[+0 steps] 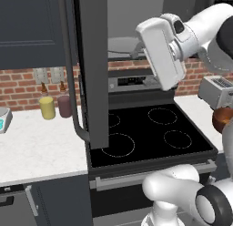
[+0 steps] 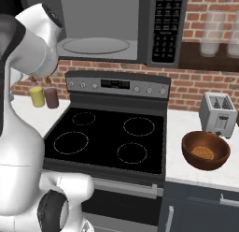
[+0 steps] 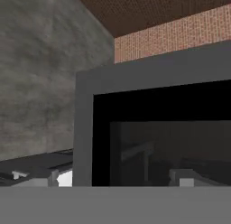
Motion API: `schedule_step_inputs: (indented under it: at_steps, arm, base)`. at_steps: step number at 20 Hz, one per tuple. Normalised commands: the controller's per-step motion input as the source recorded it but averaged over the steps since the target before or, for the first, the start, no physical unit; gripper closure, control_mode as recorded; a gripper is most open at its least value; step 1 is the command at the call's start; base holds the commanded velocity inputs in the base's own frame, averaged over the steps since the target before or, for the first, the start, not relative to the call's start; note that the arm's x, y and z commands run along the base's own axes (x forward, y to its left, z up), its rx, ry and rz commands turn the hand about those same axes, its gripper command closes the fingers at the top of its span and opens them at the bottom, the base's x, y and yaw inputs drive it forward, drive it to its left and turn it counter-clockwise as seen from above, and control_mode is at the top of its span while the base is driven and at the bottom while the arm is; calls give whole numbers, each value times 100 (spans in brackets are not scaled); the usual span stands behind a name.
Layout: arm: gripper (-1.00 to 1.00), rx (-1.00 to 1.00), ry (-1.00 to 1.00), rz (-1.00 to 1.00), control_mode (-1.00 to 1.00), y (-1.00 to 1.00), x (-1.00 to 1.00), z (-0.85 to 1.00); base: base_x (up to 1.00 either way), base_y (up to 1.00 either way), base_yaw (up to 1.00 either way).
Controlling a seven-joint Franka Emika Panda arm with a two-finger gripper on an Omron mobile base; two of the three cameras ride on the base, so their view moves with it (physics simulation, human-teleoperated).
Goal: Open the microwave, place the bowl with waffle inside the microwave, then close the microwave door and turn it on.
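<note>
With the gripper [image 1: 139, 47] spread wide and holding nothing, the microwave door [image 1: 93, 70] stands swung out — the arm could clip it reaching for the bowl [image 2: 205, 150].

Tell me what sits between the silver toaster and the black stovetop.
The reddish-brown wooden bowl holding a waffle, on the white counter, seen in the right base view.

The arm [image 1: 200, 29] was smooth, shiny white, made of fat rounded tubes. Dark grey and black rings sat where the parts joined. The hand [image 1: 161, 54] was a flat white block with soft corners and a small black spot near its top. One low joint [image 1: 213, 207] had a thick black ring like a tyre.
</note>
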Motion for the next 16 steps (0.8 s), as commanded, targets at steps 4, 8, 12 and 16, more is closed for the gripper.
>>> schedule_step_inputs:
  at_steps: [4,8,12,16]
  arm:
    - [-100,11,-16,-18,-100,-100,-20,-7]
    - [-100,3,-3,-25,-100,-100,-13,-22]
    - [-100,0,0,-30,-100,-100,-6,-34]
    - [-100,-3,3,-33,-100,-100,0,-39]
  base:
    - [0,0,0]
    - [0,0,0]
    - [0,0,0]
    - [0,0,0]
